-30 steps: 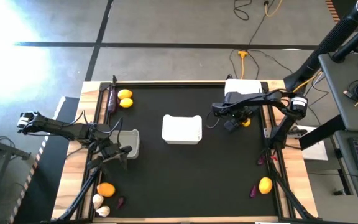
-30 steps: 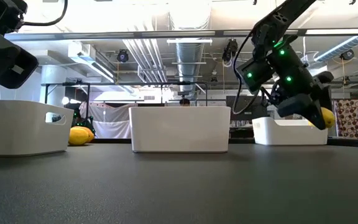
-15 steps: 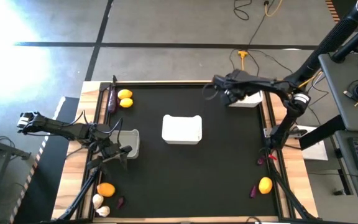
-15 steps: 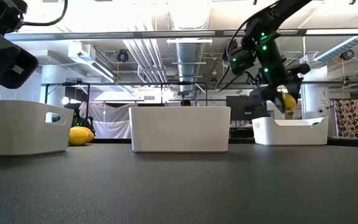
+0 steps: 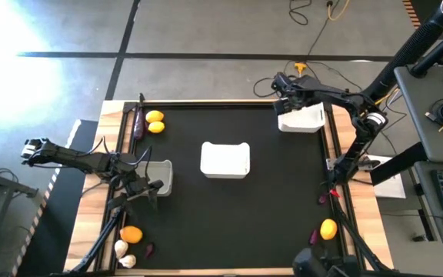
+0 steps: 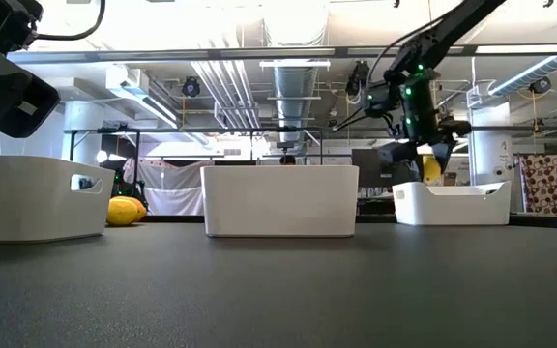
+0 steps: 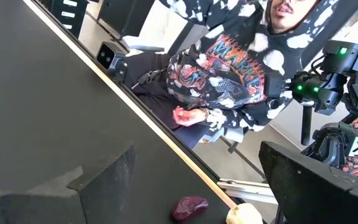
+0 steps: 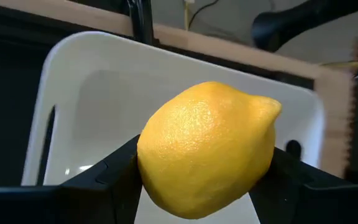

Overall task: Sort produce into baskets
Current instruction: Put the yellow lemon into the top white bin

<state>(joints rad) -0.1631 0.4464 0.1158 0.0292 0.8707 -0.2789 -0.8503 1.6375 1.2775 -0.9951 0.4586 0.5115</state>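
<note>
Over far-right basket (image 5: pixel 306 119), right pincer (image 8: pixel 201 186) pinching lemon (image 8: pixel 207 148); left pincer (image 5: pixel 148 194) state unclear.

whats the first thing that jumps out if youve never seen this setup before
The right gripper holds a yellow lemon just above the white bin at the table's far right corner. Another white bin sits mid-table, and the left gripper waits beside a third bin at the left edge. In the left wrist view, a person in a patterned hoodie sits beyond the table.
</note>
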